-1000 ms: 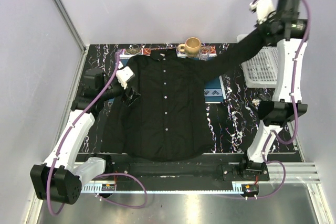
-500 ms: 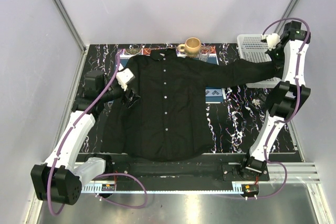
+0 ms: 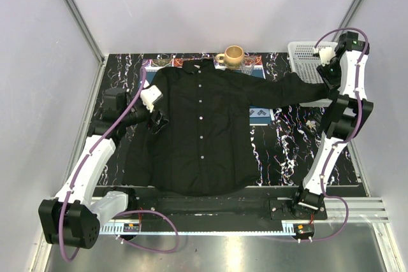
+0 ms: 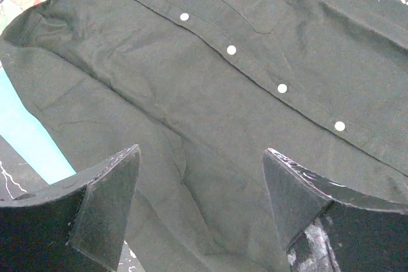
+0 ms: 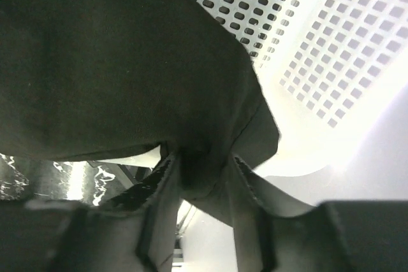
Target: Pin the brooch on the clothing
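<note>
The black shirt [image 3: 204, 125] lies spread front-up on the table, its row of white buttons [image 4: 231, 50] showing. Its right sleeve [image 3: 287, 87] is stretched out to the right toward the basket. My right gripper [image 3: 327, 73] is opening around the sleeve's cuff [image 5: 204, 125], and cloth fills the gap between the fingers [image 5: 162, 183]. My left gripper [image 3: 157, 116] hovers open and empty over the shirt's left side, near the armpit; in its wrist view it [image 4: 201, 179] has cloth below it. A tiny whitish bit [image 3: 310, 121] on the table right of the shirt looks like the brooch.
A white perforated basket [image 3: 305, 52] stands at the back right, under the cuff [image 5: 319, 36]. A tan mug [image 3: 233, 55] and a small glass [image 3: 248, 64] stand behind the collar. A blue card [image 3: 260, 115] lies partly under the right side of the shirt.
My right arm has lowered from high up, bringing the sleeve down and stretching it toward the basket. My left gripper has barely moved.
</note>
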Robot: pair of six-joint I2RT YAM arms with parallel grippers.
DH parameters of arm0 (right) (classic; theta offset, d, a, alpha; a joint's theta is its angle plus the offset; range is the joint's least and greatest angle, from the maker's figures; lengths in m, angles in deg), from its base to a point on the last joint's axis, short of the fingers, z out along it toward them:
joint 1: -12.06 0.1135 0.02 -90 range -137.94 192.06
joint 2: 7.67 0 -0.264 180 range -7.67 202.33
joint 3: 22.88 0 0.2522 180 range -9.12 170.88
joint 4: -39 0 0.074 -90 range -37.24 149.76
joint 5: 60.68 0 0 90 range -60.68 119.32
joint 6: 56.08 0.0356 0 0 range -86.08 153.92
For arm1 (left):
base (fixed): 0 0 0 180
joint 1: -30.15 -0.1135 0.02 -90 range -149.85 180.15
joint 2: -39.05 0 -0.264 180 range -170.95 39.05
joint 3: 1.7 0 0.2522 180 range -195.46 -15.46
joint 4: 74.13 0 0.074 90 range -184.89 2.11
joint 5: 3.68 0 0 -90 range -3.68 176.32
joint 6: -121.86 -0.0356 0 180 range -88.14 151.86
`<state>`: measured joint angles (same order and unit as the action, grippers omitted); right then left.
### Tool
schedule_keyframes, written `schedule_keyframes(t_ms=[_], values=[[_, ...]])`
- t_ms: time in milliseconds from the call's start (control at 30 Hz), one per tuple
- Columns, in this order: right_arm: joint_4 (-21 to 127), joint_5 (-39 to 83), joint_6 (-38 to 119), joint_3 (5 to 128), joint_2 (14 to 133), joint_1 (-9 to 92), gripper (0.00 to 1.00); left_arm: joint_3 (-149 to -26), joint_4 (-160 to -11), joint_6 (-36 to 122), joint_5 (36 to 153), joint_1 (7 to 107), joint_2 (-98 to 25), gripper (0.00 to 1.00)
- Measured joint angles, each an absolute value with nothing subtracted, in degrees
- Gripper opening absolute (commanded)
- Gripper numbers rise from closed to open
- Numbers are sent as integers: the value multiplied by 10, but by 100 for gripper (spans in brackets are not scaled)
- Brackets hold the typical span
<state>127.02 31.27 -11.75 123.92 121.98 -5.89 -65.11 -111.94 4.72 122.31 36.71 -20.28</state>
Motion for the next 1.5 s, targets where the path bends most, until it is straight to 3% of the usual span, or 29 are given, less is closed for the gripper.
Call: schedule_keyframes(t_ms=[200,267,333,633,733,867,1133,1300,1500], values=[[1271,312,-116,1238,1221,-59,75,-647,-1124,47,1223,365,-203,82],[1279,307,-116,1241,1221,-59,94,-647,-1132,44,1224,360,-203,83],[1286,296,-114,1247,1221,-59,100,-649,-1156,37,1225,348,-203,83],[1293,219,-108,1283,1162,-54,100,-687,-1348,-104,1231,222,-238,84],[1291,191,-96,1279,1115,-37,100,-673,-1414,-181,1206,214,-246,89],[1280,150,-66,1194,1030,26,100,-617,-1453,-241,1158,214,-239,90],[1269,84,17,886,911,225,100,-559,-1425,-262,1058,213,-251,79],[1246,61,58,820,911,258,99,-559,-1387,-249,1018,203,-319,76],[1210,36,94,808,911,271,98,-560,-1334,-215,990,201,-392,59]])
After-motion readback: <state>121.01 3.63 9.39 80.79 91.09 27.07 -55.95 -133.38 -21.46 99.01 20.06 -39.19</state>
